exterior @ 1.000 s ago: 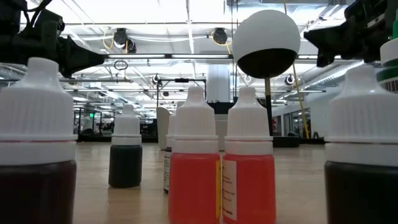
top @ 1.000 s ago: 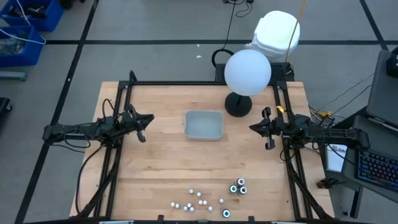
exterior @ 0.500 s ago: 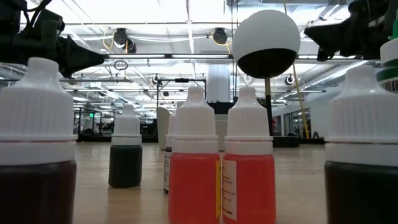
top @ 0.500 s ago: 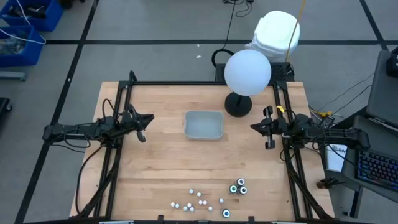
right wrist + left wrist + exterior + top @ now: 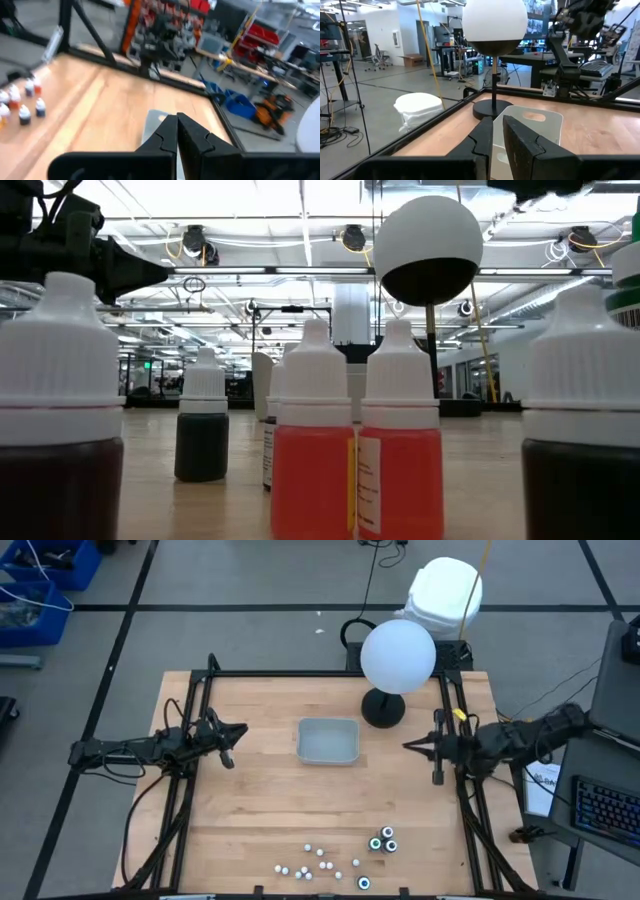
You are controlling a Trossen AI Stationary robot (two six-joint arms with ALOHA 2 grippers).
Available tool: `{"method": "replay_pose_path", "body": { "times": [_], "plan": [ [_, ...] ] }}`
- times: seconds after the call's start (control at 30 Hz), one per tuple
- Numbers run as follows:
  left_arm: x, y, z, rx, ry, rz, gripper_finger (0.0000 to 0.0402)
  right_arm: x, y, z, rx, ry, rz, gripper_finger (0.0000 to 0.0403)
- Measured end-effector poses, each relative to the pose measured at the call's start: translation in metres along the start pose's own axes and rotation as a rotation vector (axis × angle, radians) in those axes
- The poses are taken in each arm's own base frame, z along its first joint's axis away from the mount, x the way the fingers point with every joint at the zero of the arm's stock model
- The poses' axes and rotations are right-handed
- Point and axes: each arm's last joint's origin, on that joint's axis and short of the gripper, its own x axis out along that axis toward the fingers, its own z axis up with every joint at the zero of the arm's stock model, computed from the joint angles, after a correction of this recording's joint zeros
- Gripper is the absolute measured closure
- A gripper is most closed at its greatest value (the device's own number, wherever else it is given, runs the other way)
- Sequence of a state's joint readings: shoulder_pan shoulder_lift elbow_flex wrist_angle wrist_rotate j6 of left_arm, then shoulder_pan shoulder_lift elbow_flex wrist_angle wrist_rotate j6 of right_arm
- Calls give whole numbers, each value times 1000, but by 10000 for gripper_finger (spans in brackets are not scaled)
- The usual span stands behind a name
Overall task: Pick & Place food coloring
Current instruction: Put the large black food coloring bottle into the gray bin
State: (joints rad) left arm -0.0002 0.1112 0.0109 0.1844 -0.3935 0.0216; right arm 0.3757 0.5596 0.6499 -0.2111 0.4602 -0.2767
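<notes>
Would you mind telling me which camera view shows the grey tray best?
The high view: the grey tray shows whole, empty, mid-table. The left wrist view catches its near end past that arm's fingers; the right wrist view shows a corner. In the low view the bottles hide it.

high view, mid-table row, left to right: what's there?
Left end effector, empty → shallow grey plastic tray → large white globe lamp on a black stand → right end effector, shut and empty.
</notes>
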Motion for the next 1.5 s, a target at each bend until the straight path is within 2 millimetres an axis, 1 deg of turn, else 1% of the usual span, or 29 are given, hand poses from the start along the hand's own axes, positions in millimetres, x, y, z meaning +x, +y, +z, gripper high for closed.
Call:
{"method": "replay_pose_path", "body": {
  "times": [0.07, 0.2, 0.27, 0.37, 0.47, 0.57, 0.63, 0.73, 0.83, 0.93, 1.03, 1.13, 1.2, 1.3, 1.4, 1.5],
  "plan": [
    [0, 0, 0, -2, 0, -1, 350, 6, 13, 11, -65, 82, -9, 403],
    [0, 0, 0, -9, 4, -10, 350, 12, 49, 36, -173, 170, -46, 403],
    [0, 0, -1, -22, 10, -16, 350, 10, 70, 45, -212, 187, -72, 403],
    [0, -1, -1, -24, 9, -29, 350, 0, 100, 49, -249, 176, -94, 403],
    [0, -1, -1, -28, 9, -30, 350, -15, 122, 46, -215, 127, -113, 403],
    [0, -1, -1, -30, 8, -30, 350, -29, 135, 40, -96, 105, -71, 403],
    [0, -1, -1, -31, 8, -30, 350, -34, 145, 36, -23, 107, -29, 403],
    [0, -1, -1, -31, 7, -29, 350, -34, 168, 32, -3, 108, 20, 403],
    [0, -1, 0, -30, 2, -29, 350, -27, 196, 26, -92, 93, 37, 403],
    [0, -1, 1, -35, -6, -29, 350, -25, 216, 20, -125, 54, 0, 403],
    [0, -1, 1, -38, -13, -29, 350, -34, 229, 12, -118, 15, -27, 403],
    [0, -1, 3, -43, -25, -29, 350, -50, 237, 6, -70, -41, -38, 403],
    [0, -1, 3, -40, -28, -28, 350, -56, 241, 4, -30, -65, -37, 403],
    [0, -1, 3, -38, -29, -26, 350, -56, 248, -2, 30, -38, 8, 403],
    [0, -1, 3, -31, -29, -25, 350, -47, 253, -10, 65, 55, 82, 403],
    [0, -1, 3, -29, -31, -26, 350, -37, 250, -21, 115, 113, 89, 403]
  ]
}}
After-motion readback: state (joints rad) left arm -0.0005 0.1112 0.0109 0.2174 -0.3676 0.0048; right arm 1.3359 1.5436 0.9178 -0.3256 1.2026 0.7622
